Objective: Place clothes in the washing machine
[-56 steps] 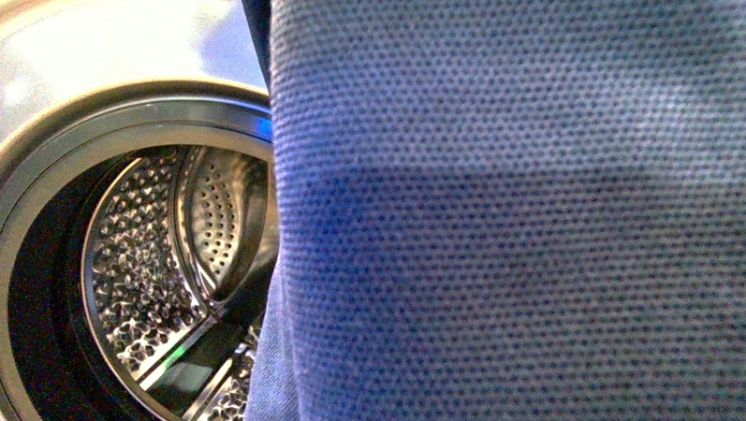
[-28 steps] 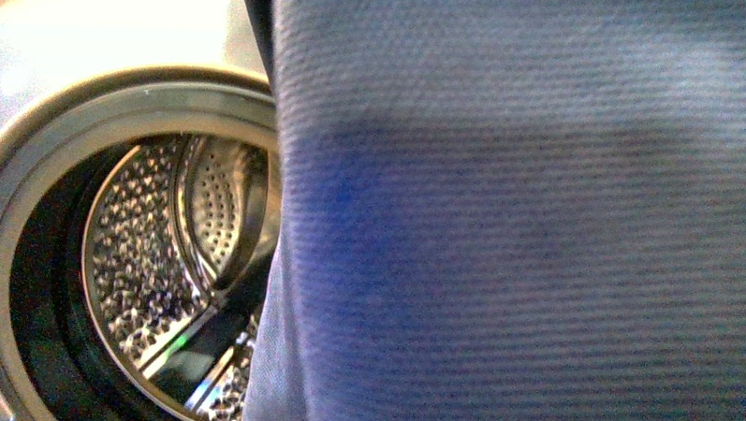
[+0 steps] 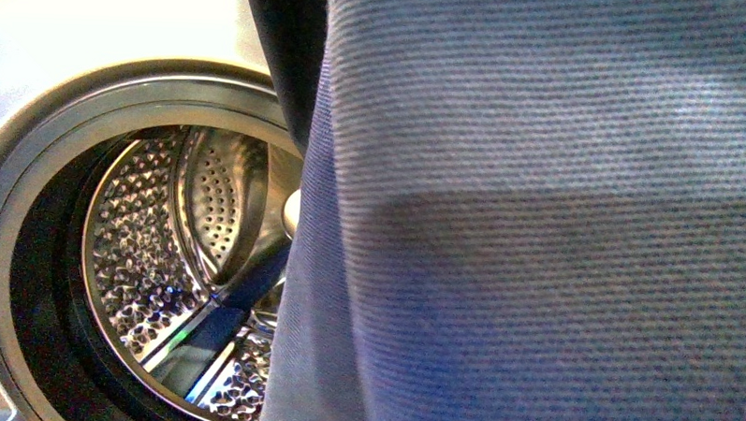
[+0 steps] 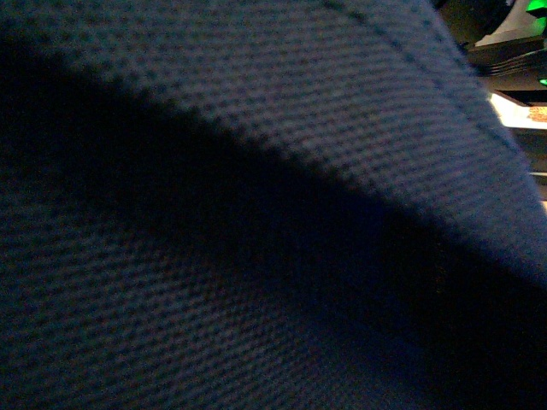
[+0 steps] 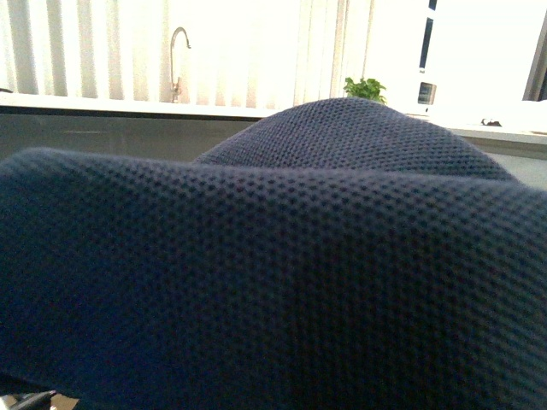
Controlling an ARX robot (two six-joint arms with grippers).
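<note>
Hanging right up against the front camera, the clothes (image 3: 556, 236) fill well over half of that view as a slate-blue ribbed sheet with a darker fold along its upper left edge. The same cloth blankets the left wrist camera and is heaped across most of the right wrist camera, so neither the left gripper nor the right gripper shows anywhere. I cannot tell how far either is open or which one carries the load, though the raised cloth suggests at least one has it pinched. Behind the clothes stands the washing machine (image 3: 123, 33), its round opening uncovered on the left, ringed by the dark rubber seal (image 3: 34, 283), with the dimpled steel drum (image 3: 143, 249) and one raised paddle (image 3: 222, 201) inside. The clothes look to be in front of the opening, not yet in it. The step in hand seems to be carrying them through, and it should go best if the bundle is centred on the opening, lifted over the lower lip and pushed deep before release, since floppy cloth may trail over the seal. Hidden are the right side of the opening and how much cloth dangles below. Furthest off, over the heap, a tap (image 5: 177, 51) and a plant (image 5: 365, 88) stand by a bright window
</note>
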